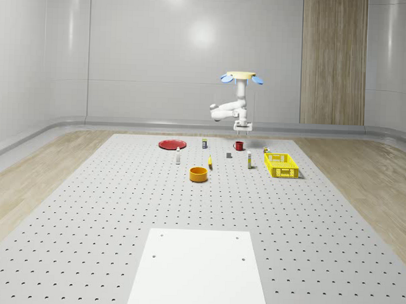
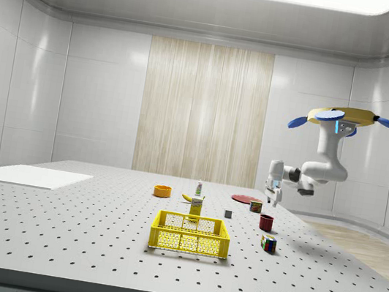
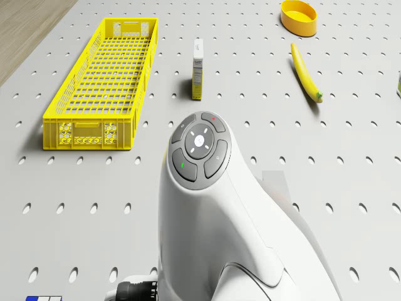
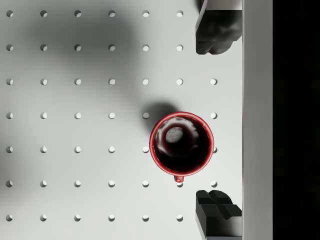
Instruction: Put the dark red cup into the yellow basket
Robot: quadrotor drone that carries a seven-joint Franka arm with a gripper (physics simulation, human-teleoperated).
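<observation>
Going from the whole-scene view's left to its right across the perforated tabletop (image 1: 87,215): a flat red plate (image 1: 171,144) lies far back with nothing seen on it; a small white bottle (image 1: 178,157) stands just in front of it; an orange bowl (image 1: 199,174) sits nearer the camera, and its inside cannot be made out there, though the drone view shows the orange bowl (image 3: 299,17) hollow and bare; a banana (image 1: 210,163) lies just beside the bowl; a small box (image 1: 204,144) stands further back; then comes the dark red cup (image 1: 238,146), upright on the tabletop, well apart from the yellow basket (image 1: 281,165), which lies at the right end of the row; in the drone view the yellow basket (image 3: 100,81) shows a bare mesh floor with nothing in it, and a narrow carton (image 3: 197,69) stands just beside it; the drone (image 1: 241,76) hovers above the cup's part of the tabletop, its arm bent down so that the jaws (image 1: 242,129) hang over the cup without touching it; in the wrist view the dark red cup (image 4: 181,143) is seen from straight above, its dark inside holding nothing visible, and the jaws (image 4: 218,120) stand wide apart with nothing in them, one finger tip (image 4: 215,32) and the other (image 4: 218,212) to either side, the cup offset from the line between them.
</observation>
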